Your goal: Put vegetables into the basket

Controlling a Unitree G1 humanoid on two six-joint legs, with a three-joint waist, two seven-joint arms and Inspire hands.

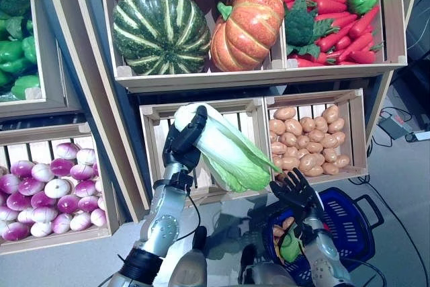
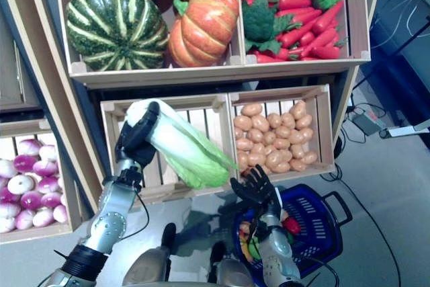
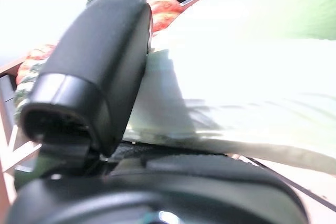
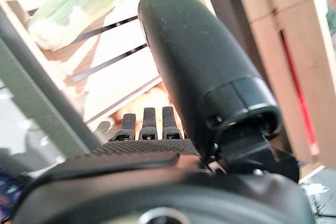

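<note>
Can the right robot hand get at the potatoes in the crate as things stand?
Probably yes. The right robot hand is open, holds nothing and hangs just below the potatoes crate, whose top is open. The cabbage in the left robot hand hangs beside that path, not across it.

Wooden crates on a slanted display stand, grey floor below.
Upper crate [image 1: 255, 77] is split by a divider; lower crate [image 1: 263, 104] has slatted sides, another crate [image 1: 60, 236] stands at left. Grey power brick [image 1: 390, 126] lies on floor [image 1: 403, 186] beside the stand.
</note>
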